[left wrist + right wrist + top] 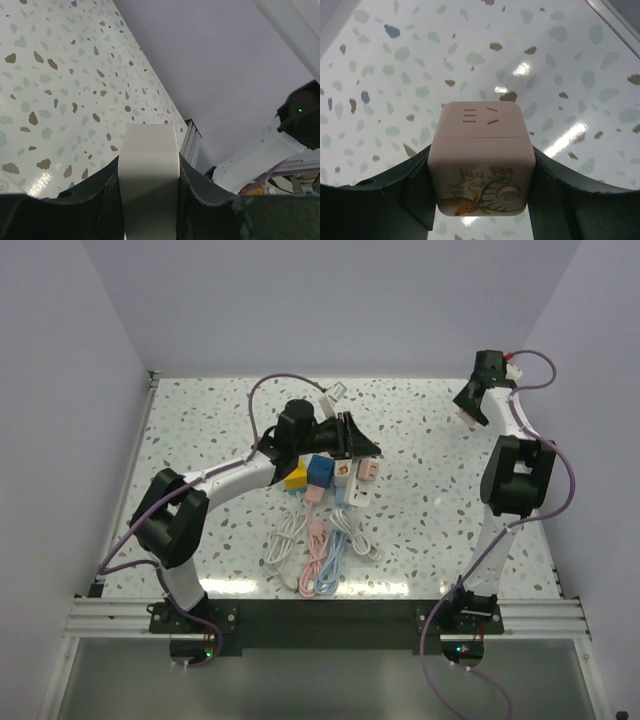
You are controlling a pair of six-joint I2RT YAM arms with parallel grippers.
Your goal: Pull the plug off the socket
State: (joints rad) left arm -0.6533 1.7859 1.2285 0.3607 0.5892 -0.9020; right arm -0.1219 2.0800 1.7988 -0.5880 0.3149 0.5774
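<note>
Speckled table (430,510) from above: the left claw (362,445) is beside a heap of coloured cubes (322,472) and cables (320,545); the right claw (468,412) is raised, well apart. Left wrist: jaws closed on what looks like the white plug (149,170). Right wrist: jaws clamp the pink socket (481,160), its visible slots empty. Either piece could slip and drop if a grip loosens.

Speckled tabletop (200,430). Nr ctr: yellow cube (296,478), w/ blue cube (320,470) just beside at 3 o'clock. At 6 o'clock of them, side by side: white cable (286,538), pink cable (315,556), blue cable (335,558).
</note>
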